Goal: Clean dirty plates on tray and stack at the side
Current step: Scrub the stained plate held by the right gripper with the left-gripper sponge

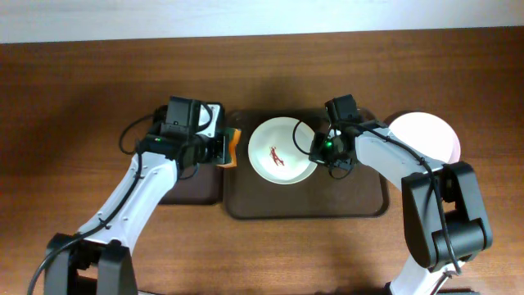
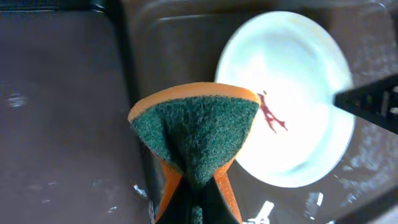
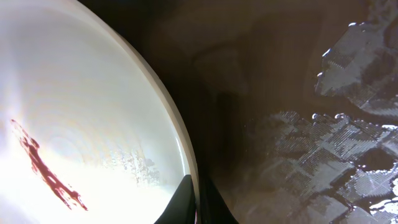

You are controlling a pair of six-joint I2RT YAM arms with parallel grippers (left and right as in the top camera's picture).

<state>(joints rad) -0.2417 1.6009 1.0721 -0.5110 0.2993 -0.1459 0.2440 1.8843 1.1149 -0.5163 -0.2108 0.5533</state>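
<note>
Brown tray sits mid-desk, long axis left-right, flat. A narrower black tray butts against its left edge, long axis front-back.

Dirty plate lies in the brown tray, in the back half and left of centre, face up. The red streak at its centre is thin and runs diagonally in the overhead view. Nothing else is in that tray except a wet film on the floor to the right of the plate.

Second plate is off the tray, on the desk just beside its back-right corner. It looks plain white, and the right arm covers its left edge. The white patch under the left wrist is part of the arm, not another plate.

Left end effector is clamped on a sponge, which is pinched into a fold with the green scrub face toward the wrist cam and an orange edge round it. It hangs over the seam between the two trays, pointing at the dirty plate and close to its left rim, though contact isn't visible.

Right end effector is at the plate's right rim, fingers narrow, one inside the rim and one outside, gripping it. Only the fingertips show in the wrist view.
</note>
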